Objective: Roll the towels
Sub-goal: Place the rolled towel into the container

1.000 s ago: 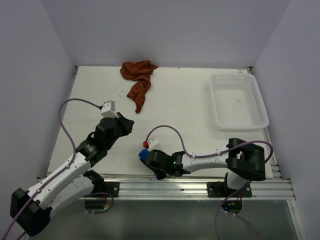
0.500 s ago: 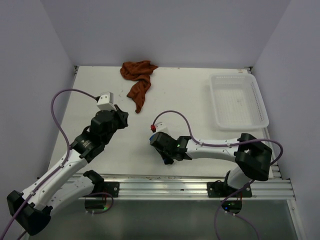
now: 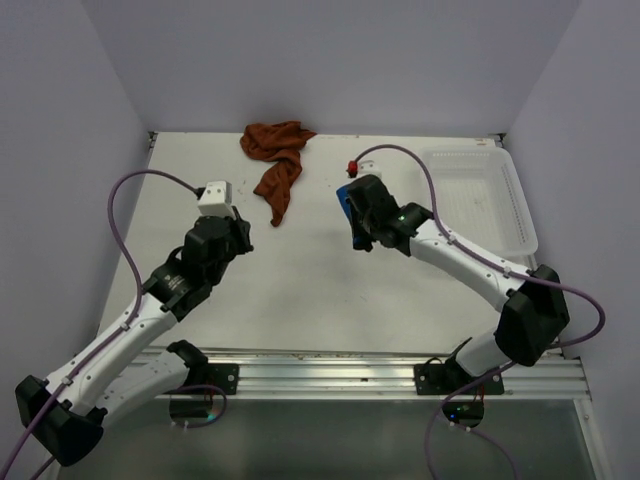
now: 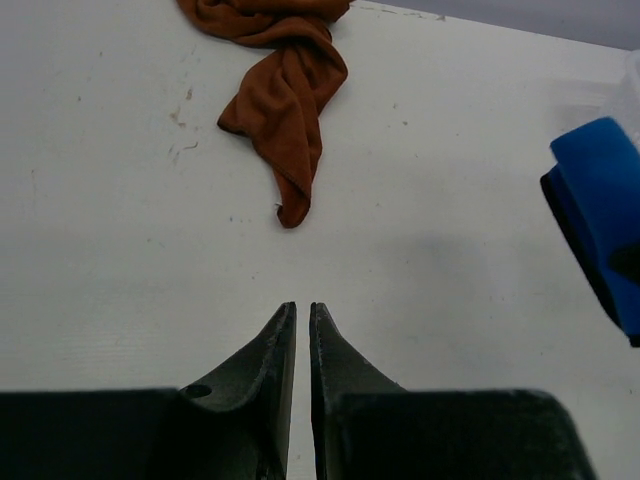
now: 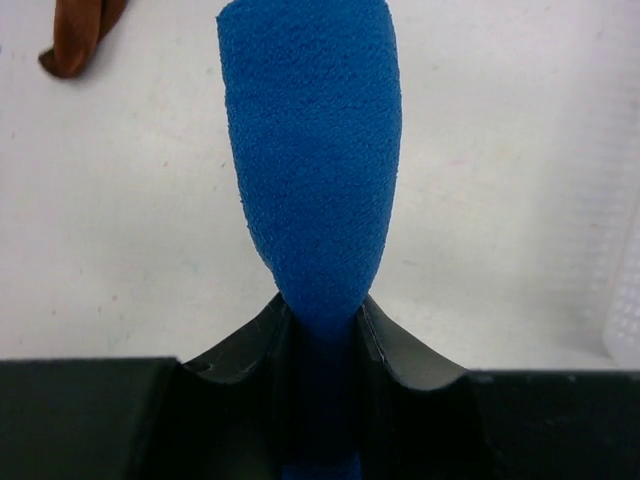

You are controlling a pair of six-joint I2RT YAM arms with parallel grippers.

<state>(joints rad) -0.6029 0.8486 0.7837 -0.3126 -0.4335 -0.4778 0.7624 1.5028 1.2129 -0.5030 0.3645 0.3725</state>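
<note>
Since a second ago my right arm has swung from the near edge of the desk (image 3: 330,270) out to the middle, carrying the blue towel (image 5: 310,170) with it; my left arm has barely shifted.

My right fingers (image 5: 320,310) are clamped on the blue towel, which is rolled and sticks out straight ahead of them, pinched narrow between the 2 tips and flaring wider beyond. In the top view it shows as a blue patch (image 3: 346,198) at the far end of that hand, lifted off the desk. The basket (image 3: 478,205) lies to the right of those fingers, well apart.

My left fingers (image 4: 302,325) are nearly pressed together, only a thin slit between them, and hold nothing. They hover over bare desk. Ahead of them, slightly left, lies the brown towel (image 4: 285,100), crumpled, unrolled, its narrow tail pointing back toward the tips but well apart from them. Its bunched end (image 3: 277,140) sits by the far edge of the desk. The blue towel shows off to the right of my left fingers.
</note>
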